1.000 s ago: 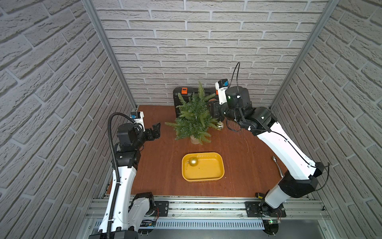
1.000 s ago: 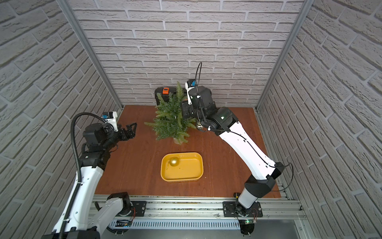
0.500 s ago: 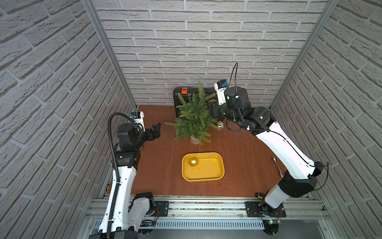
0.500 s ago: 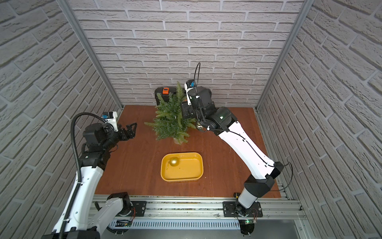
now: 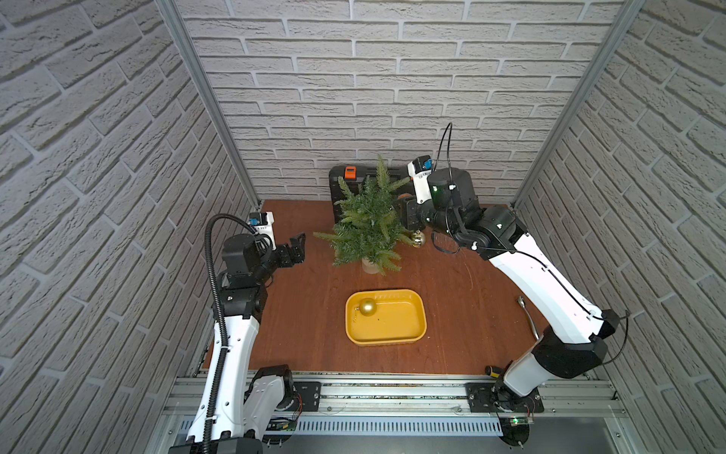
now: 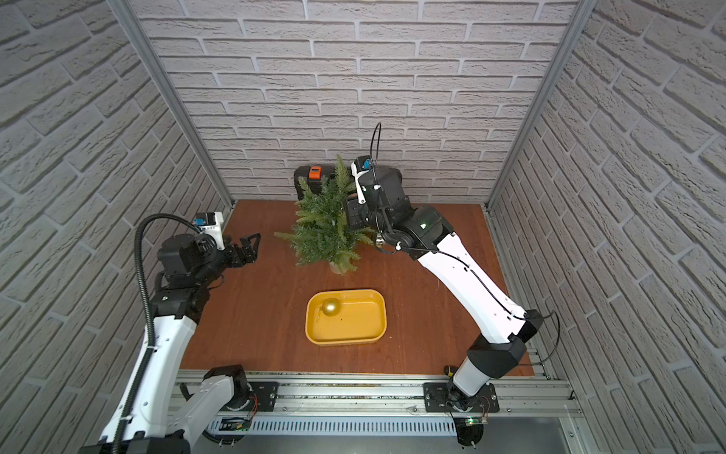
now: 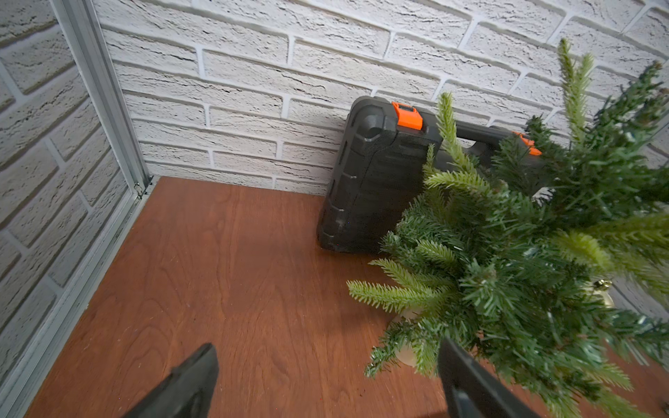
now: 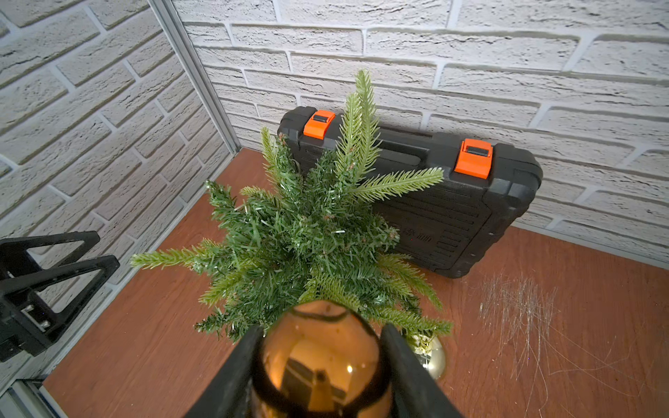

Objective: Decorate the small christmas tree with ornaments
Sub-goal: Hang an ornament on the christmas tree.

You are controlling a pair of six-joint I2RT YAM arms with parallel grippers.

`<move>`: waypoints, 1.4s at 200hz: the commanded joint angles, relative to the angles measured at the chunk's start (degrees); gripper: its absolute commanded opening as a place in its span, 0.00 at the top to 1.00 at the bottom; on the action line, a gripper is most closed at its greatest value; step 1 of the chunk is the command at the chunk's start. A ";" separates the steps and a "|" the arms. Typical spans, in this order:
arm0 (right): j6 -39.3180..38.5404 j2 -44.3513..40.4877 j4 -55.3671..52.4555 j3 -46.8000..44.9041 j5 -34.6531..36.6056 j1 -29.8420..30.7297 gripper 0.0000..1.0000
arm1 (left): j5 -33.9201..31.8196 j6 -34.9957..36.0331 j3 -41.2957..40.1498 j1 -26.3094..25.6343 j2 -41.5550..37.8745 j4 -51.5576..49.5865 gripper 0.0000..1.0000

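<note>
Copper bauble (image 8: 318,362) in right jaws, beside tree (image 8: 307,235).

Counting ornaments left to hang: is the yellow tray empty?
No, a matte gold bauble lies in the yellow tray, near one of its corners.

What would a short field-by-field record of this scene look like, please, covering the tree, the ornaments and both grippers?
tree: small christmas tree upright, in front of the black case
right gripper: shut on copper-brown bauble, beside the tree's upper branches
left gripper: open, empty, apart from the tree
shiny gold bauble: at a low branch, apparently hung
matte gold bauble: in the yellow tray
</note>
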 commanded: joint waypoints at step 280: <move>-0.02 -4.26 2.80 -5.18 -2.08 0.17 0.57 | 0.29 -0.31 0.03 0.50 -0.66 2.26 0.05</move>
